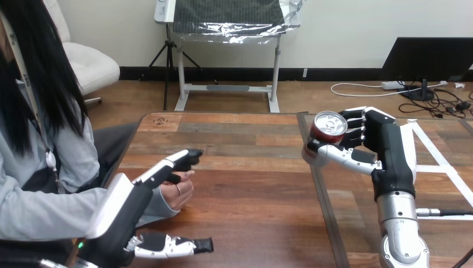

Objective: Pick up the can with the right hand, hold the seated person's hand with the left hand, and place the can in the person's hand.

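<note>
Right hand [378, 140] has its fingers wrapped round the can [329, 127], held up off the table [251, 190] on the right. Left hand [134, 201] is loose, fingers stretched over the person's hand [179, 192], thumb well below it.

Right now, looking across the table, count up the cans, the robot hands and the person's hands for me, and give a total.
Can: 1
Robot hands: 2, right hand and left hand
Person's hand: 1
Total: 4
</note>
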